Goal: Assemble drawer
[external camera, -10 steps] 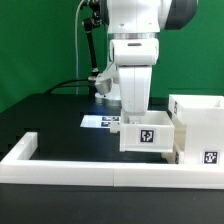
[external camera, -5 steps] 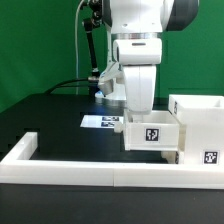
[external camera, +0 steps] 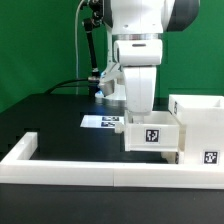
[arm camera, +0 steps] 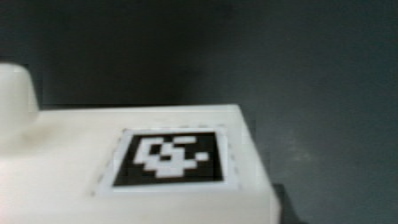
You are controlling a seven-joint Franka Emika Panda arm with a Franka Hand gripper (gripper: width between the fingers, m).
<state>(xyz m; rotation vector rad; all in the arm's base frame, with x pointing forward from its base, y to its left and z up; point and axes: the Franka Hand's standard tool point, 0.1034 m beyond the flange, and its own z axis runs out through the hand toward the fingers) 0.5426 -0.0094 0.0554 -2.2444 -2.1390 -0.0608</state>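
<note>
bench (external camera: 50, 115): black surface, low white border wall (external camera: 80, 172) along its near edge.
housing (external camera: 200, 125): tall white box at the exterior view's right, tagged.
tray (external camera: 152, 133): small, white, square black-and-white tag on front, touching the housing.
hand: gripping the tray.

I can read no words or numbers anywhere. Only black-and-white square marker tags show: on the tray (external camera: 152, 135) below me, the housing (external camera: 205, 135), and the marker board (external camera: 102, 122).
</note>
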